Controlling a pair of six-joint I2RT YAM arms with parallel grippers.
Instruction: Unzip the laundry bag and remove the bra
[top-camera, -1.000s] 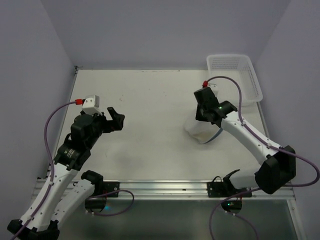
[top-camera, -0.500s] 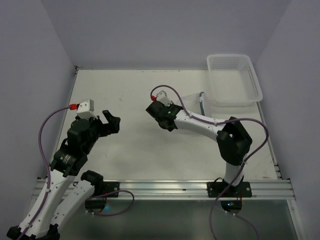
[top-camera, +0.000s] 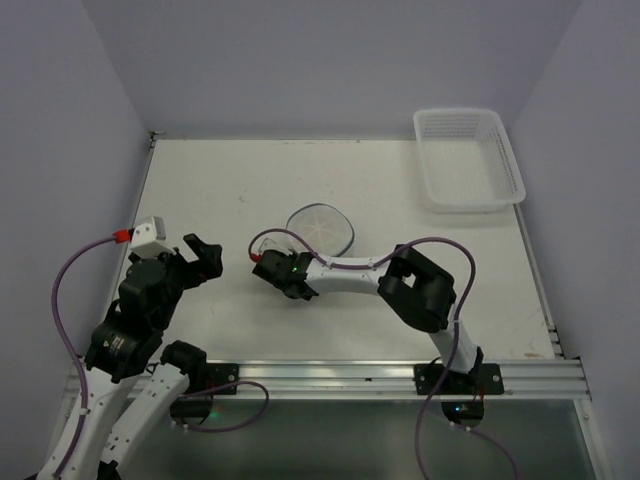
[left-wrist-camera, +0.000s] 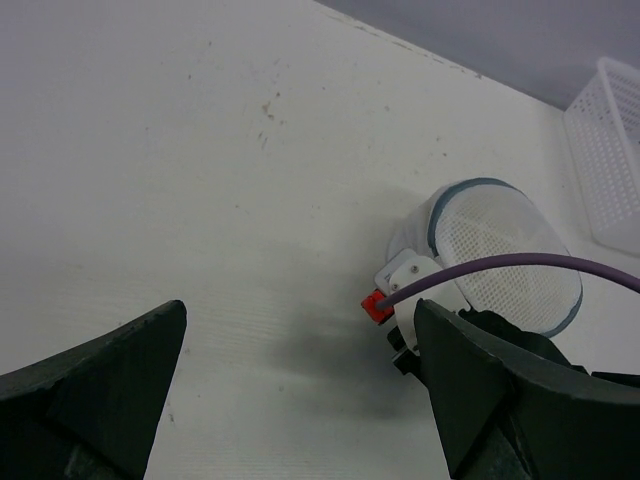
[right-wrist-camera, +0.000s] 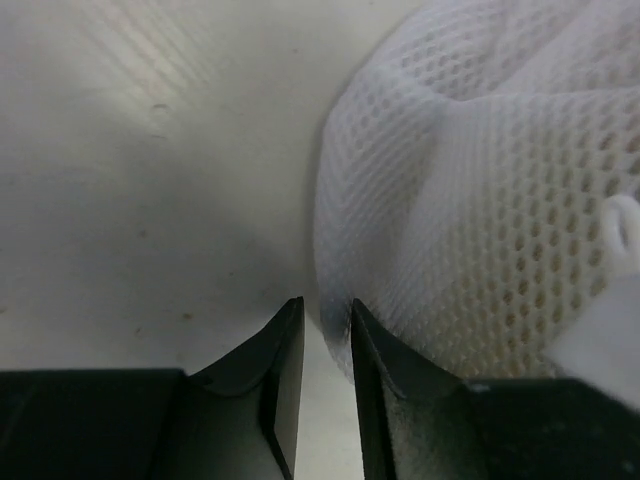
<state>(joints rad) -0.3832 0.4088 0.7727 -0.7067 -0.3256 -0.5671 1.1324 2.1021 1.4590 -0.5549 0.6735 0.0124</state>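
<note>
Right tool (right-wrist-camera: 325, 308) slightly open beside laundry bag (right-wrist-camera: 480, 200) edge, left tool (left-wrist-camera: 300, 310) agape

The laundry bag (top-camera: 320, 228) lies near the middle of the surface (top-camera: 220, 180). It is a small round pouch of white translucent honeycomb mesh with thin dark hoop rims. It sits squat and tipped, one round face turned upward. What it holds is unclear.

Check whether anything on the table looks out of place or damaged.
Nothing stands out. The laundry bag looks intact mid-table, right against the right fingers, and the basket sits upright at the far right corner.
</note>
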